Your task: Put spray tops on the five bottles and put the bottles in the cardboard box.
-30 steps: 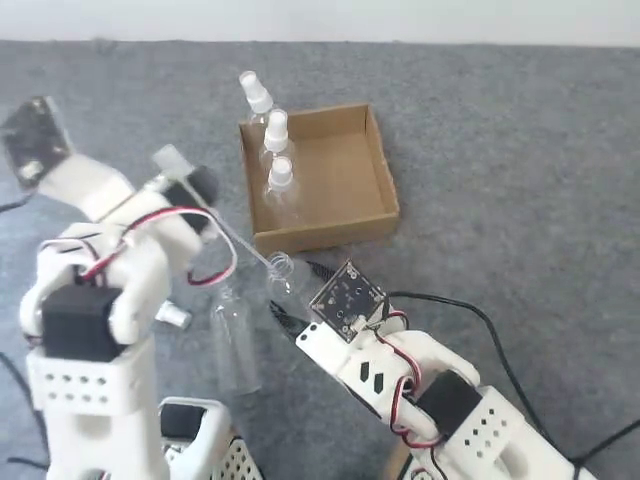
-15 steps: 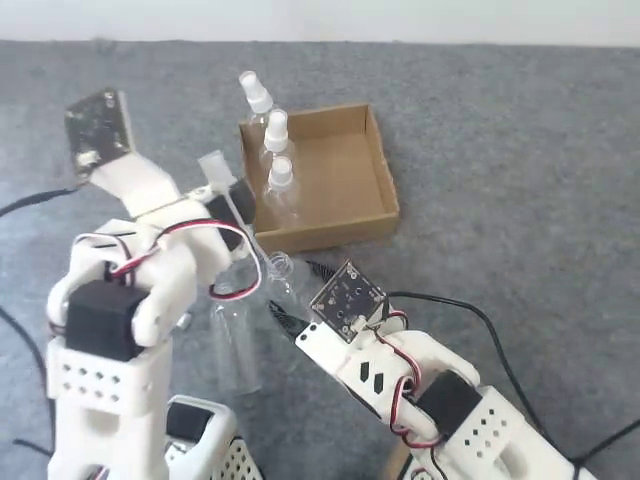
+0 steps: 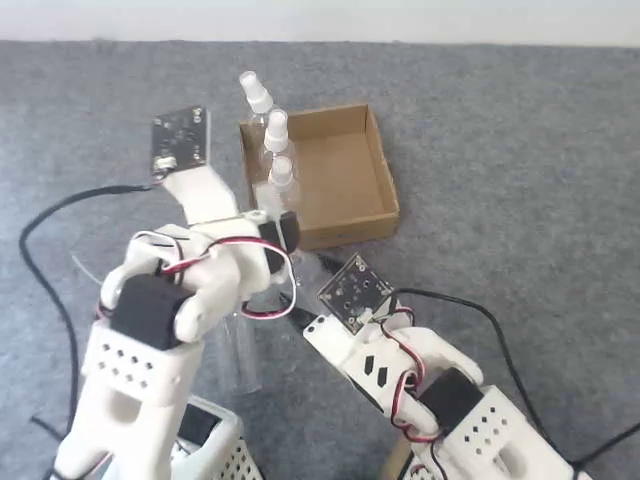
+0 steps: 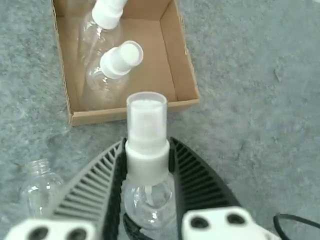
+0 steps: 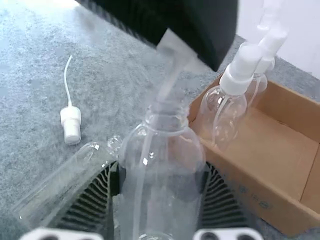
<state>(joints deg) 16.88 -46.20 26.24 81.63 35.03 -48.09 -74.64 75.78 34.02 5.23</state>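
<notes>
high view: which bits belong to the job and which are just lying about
Job: cardboard box, three capped bottles inside, bottle in right gripper, spray top in left gripper, lying bottle, loose spray top.
Lying about: black cables, grey mat.

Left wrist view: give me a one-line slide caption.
Left gripper holding a white plastic spray top over a clear plastic bottle, brown cardboard box beyond.

Bottles, tops, box
Three capped bottles [image 3: 281, 175], two uncapped bottles [image 5: 160, 165], two separate spray tops [image 4: 146, 135], one cardboard box [image 3: 345, 228].
</notes>
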